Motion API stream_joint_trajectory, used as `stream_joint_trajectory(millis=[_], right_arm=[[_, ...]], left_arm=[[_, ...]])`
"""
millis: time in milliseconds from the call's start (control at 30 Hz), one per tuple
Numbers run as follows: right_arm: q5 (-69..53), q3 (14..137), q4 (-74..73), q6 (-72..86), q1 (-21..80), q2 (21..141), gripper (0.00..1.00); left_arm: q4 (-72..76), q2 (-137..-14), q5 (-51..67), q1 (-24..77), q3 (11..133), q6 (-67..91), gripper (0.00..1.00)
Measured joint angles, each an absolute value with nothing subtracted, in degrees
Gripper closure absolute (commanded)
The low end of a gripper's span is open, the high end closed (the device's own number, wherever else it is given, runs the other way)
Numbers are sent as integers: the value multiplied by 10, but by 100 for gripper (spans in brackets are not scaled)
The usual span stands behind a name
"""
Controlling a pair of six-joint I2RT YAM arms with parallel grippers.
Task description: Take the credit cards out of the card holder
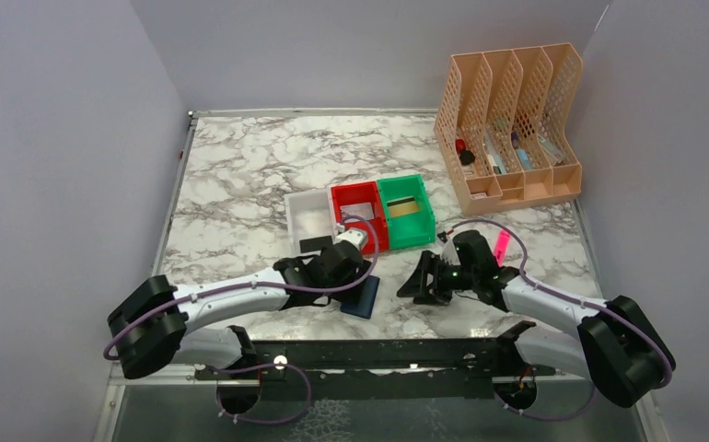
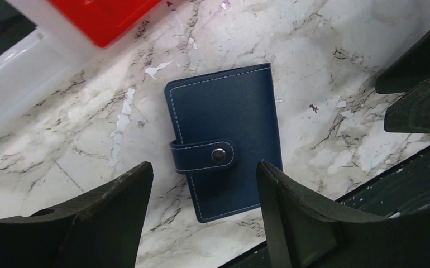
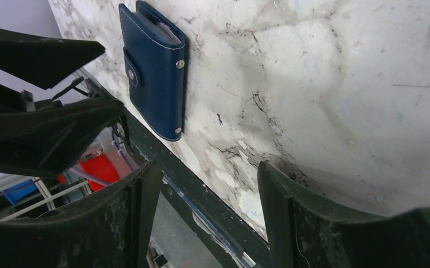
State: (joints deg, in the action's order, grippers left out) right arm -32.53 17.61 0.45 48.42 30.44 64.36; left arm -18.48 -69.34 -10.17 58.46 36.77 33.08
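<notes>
The card holder (image 1: 362, 296) is a navy wallet lying closed and flat near the table's front edge, its snap tab fastened. It also shows in the left wrist view (image 2: 224, 139) and in the right wrist view (image 3: 154, 72). My left gripper (image 1: 358, 276) is open and empty just above it, jaws either side of its near end (image 2: 204, 184). My right gripper (image 1: 417, 284) is open and empty, to the wallet's right, apart from it (image 3: 207, 184). A black card (image 1: 315, 244) lies in the white bin, a silvery-grey card (image 1: 358, 211) in the red bin, a tan-gold card (image 1: 404, 206) in the green bin.
The white bin (image 1: 301, 204), red bin (image 1: 343, 195) and green bin (image 1: 423, 221) stand in a row behind the wallet. A pink stick (image 1: 501, 245) lies by the right arm. A peach file organiser (image 1: 507, 120) stands at the back right. The table's front edge runs just below the wallet.
</notes>
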Motion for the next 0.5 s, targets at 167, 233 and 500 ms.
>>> stream_joint_trajectory(millis=[167,233,500], right_arm=[[-329,176,29,489,305,673,33],[-332,176,35,491,308,685,34],[-336,176,48,494,311,695,34]], left_arm=[[-179,-771,-130,612,402,336,41],[-177,-792,-138,613,409,337,48],[-175,-816,-157,615,418,335,68]])
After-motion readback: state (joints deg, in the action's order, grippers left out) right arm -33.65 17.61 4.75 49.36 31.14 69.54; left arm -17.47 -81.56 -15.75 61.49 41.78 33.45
